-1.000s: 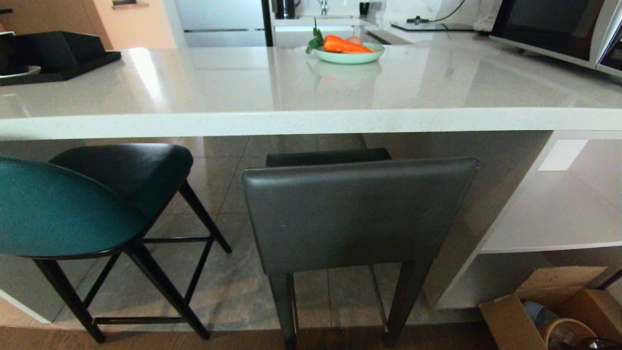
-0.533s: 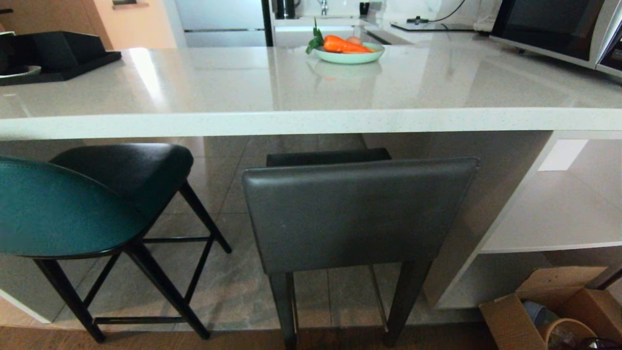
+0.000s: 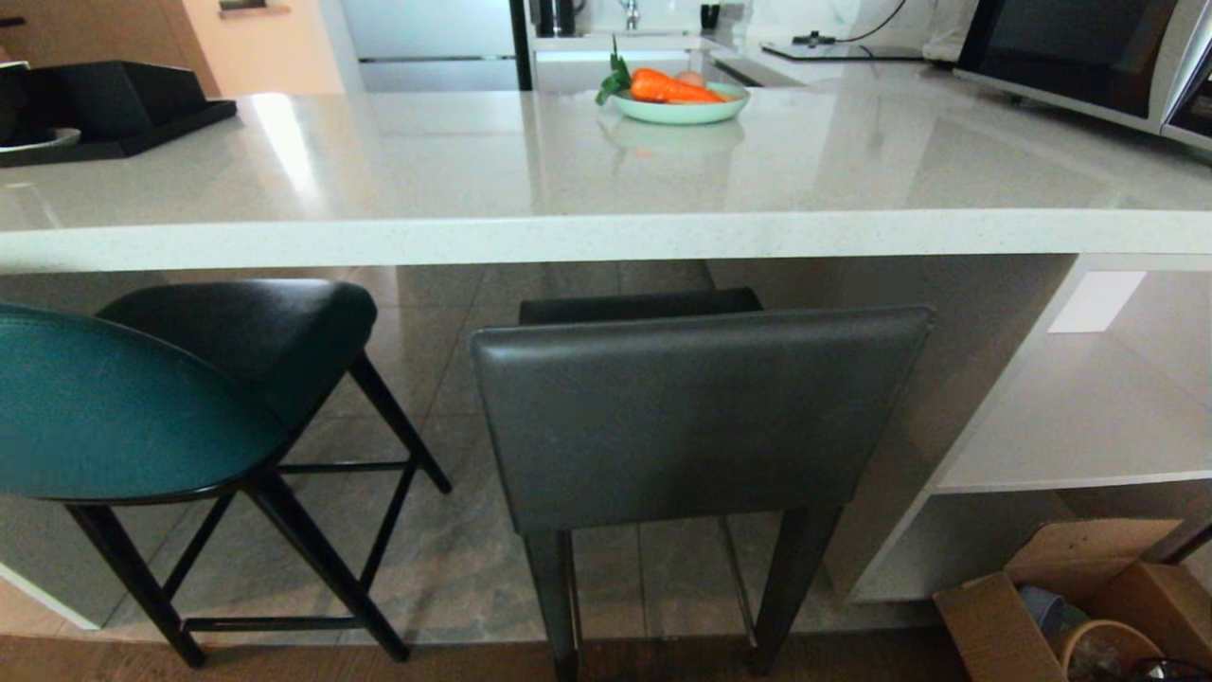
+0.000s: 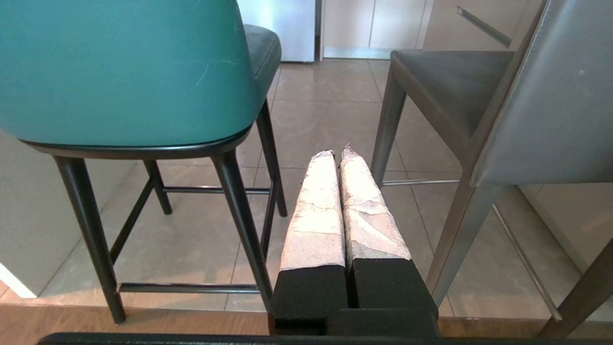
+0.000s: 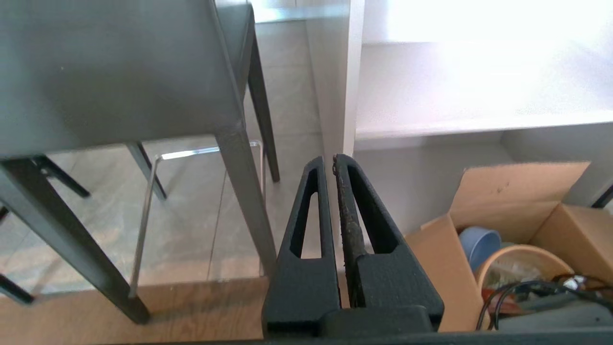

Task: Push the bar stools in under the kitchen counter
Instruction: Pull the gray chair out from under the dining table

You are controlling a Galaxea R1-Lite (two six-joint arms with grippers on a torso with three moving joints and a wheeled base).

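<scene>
Two bar stools stand before the kitchen counter point(image 3: 606, 237). The teal stool point(image 3: 114, 417) with thin black legs is at the left, its seat partly under the slab. The dark grey leather stool point(image 3: 691, 417) stands in the middle, its back out in front of the counter's edge. Neither arm shows in the head view. My left gripper point(image 4: 337, 154) is shut and empty, low between the teal stool point(image 4: 119, 72) and the grey stool point(image 4: 541, 105). My right gripper point(image 5: 328, 162) is shut and empty, beside the grey stool's leg point(image 5: 244, 201).
A bowl of carrots point(image 3: 677, 99), a black tray point(image 3: 114, 109) and a microwave point(image 3: 1089, 57) sit on the counter. White open shelves point(image 3: 1089, 417) are at the right. An open cardboard box point(image 3: 1070, 606) with bowls stands on the floor at the lower right.
</scene>
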